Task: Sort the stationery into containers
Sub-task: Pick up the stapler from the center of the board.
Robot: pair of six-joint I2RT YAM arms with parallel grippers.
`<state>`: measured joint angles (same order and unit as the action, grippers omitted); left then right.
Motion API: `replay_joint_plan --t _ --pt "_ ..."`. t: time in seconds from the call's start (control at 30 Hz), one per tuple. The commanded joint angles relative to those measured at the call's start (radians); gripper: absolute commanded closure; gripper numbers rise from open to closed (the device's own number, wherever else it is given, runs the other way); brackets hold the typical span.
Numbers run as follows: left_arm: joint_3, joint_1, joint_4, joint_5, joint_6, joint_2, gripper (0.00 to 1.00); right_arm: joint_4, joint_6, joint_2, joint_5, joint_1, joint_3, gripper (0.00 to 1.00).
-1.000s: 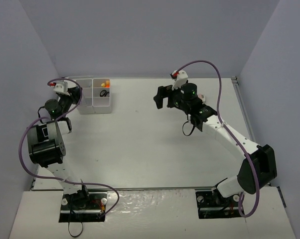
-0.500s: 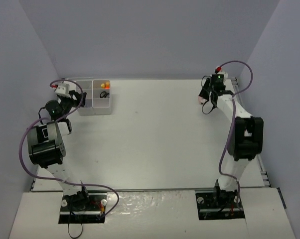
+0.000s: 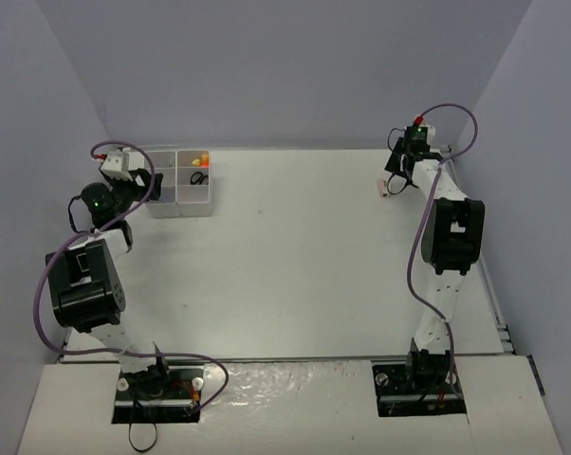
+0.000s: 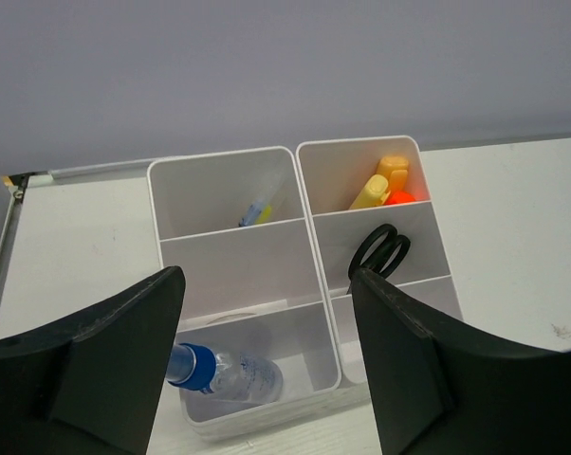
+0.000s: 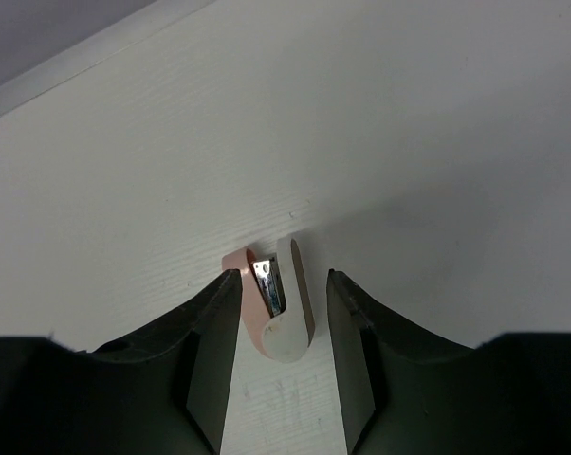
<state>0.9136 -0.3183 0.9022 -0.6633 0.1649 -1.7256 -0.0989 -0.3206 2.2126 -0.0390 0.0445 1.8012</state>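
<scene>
Pink piece [image 5: 287, 318]: flat on the bench [image 3: 285, 256], upper right of the top view, well apart from the tray.
Right pincer [image 5: 280, 284]: released, one finger on each side of the pink piece, not clamped.
Right arm: stretched far out, wrist pitched down.
Tray [image 4: 219, 157]: upper left of the top view; holds bottle [image 4: 224, 372], scissors [image 4: 380, 251], yellow stick [image 4: 369, 192].
Left pincer [image 4: 267, 313]: released wide, poised above the tray.
Left arm: folded at the left edge.

- Top external: high at near edge, facing down over whole surface [image 3: 295, 265].
- Left wrist: close, tilted onto tray [image 4: 233, 248], shared with overhead.
- Right wrist: closer, over pink piece [image 5: 278, 313], likewise shared.
</scene>
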Motion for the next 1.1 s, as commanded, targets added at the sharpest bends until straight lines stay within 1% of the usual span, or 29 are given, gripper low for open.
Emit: replay_joint_plan --t 0.0,0.07,0.2,0.27,0.43,0.57,0.73,0.9,0.97,1.07 --pt "0.095 0.004 -0.012 -0.005 0.020 0.117 0.32 -0.005 0.026 0.032 -0.010 0.015 0.101 0.63" --pt "0.121 0.004 -0.066 -0.013 0.041 0.131 0.32 -0.004 0.012 0.050 0.023 0.014 0.114 0.66" --pt "0.180 0.004 -0.243 -0.024 0.062 0.133 0.32 -0.005 -0.004 0.085 0.018 0.017 0.131 0.67" --pt "0.209 0.006 -0.300 -0.022 0.063 0.139 0.32 -0.004 -0.014 0.097 0.032 0.026 0.132 0.67" --pt "0.212 0.015 -0.327 -0.025 0.035 0.141 0.32 -0.004 -0.015 0.087 0.086 0.026 0.096 0.67" --pt "0.222 0.037 -0.391 0.029 -0.043 0.134 0.32 -0.005 -0.005 0.082 0.093 0.026 0.076 0.68" --pt "0.222 0.039 -0.412 0.041 -0.061 0.139 0.32 -0.004 -0.007 0.079 0.098 0.026 0.035 0.75" --pt "0.233 0.039 -0.424 0.042 -0.064 0.137 0.32 -0.004 -0.004 0.071 0.092 0.021 0.002 0.76" --pt "0.237 0.042 -0.425 0.043 -0.062 0.134 0.32 -0.005 0.001 0.073 0.091 0.020 -0.004 0.80" --pt "0.237 0.044 -0.427 0.045 -0.062 0.132 0.32 -0.004 0.003 0.057 0.098 0.020 -0.022 0.95"
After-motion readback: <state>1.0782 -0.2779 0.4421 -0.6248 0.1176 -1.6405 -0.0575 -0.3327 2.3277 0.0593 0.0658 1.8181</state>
